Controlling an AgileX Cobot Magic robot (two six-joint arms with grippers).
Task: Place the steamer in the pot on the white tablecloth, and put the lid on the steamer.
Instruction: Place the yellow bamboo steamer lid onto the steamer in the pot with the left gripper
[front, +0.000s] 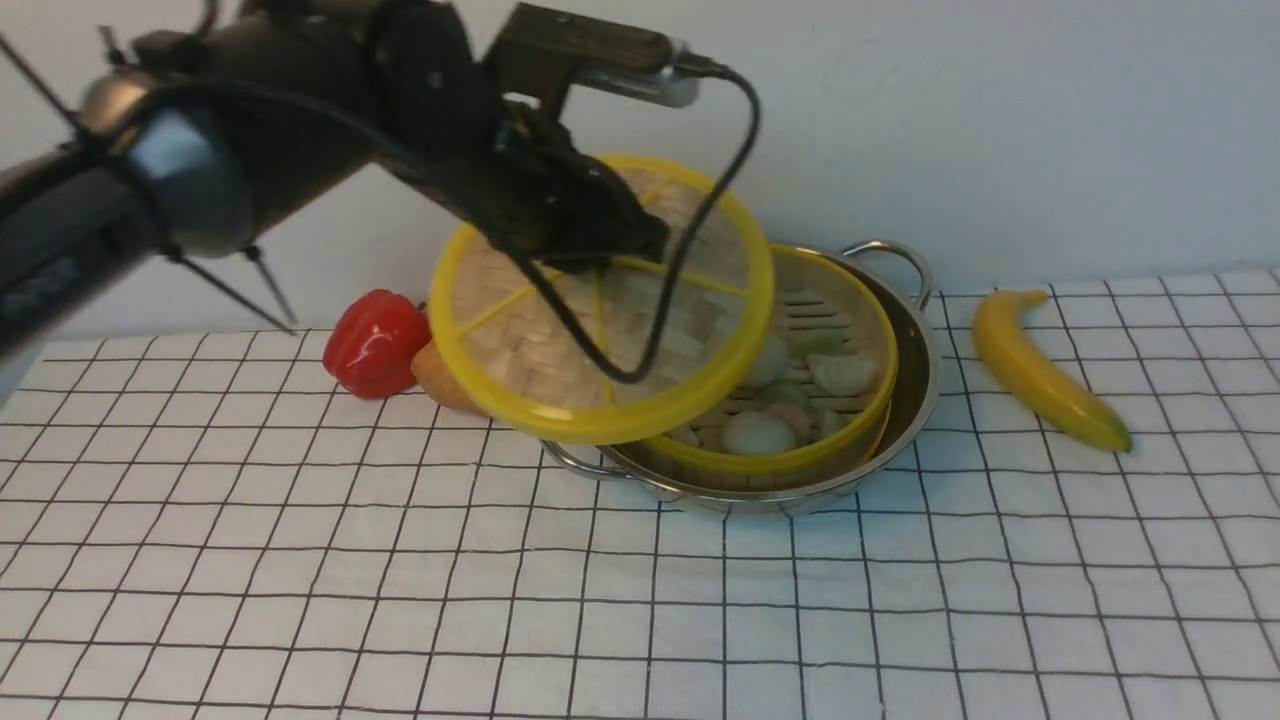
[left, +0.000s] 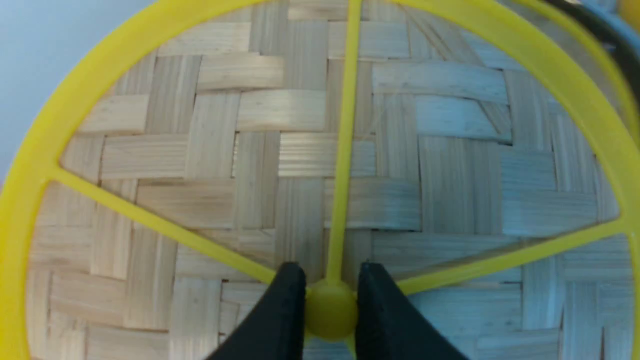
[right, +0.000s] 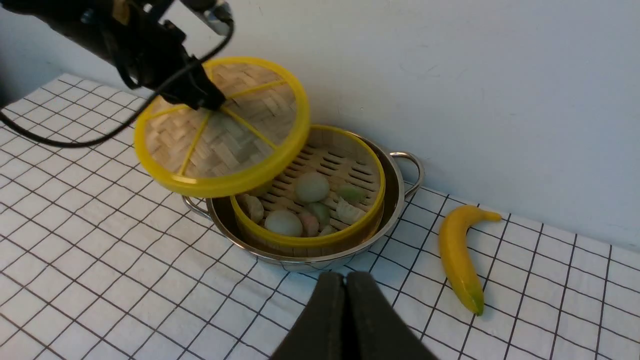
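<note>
**Holding a tilted lid beside the steamer: points of failure**

Left hand (left: 330, 305) pinches the lid (front: 520, 340) by its small centre knob. The disc hangs tilted at frame centre, overlapping only the left part of the steamer (front: 800, 462), which sits inside the pot (front: 908, 395) on the white tablecloth (front: 700, 620). Right hand (right: 346, 305) is closed on nothing, clear of the pot. Likely faults: the lid swivels in the narrow pinch, its low edge catches and shoves the steamer's rim, or an off-centre release leaves it askew.
</note>
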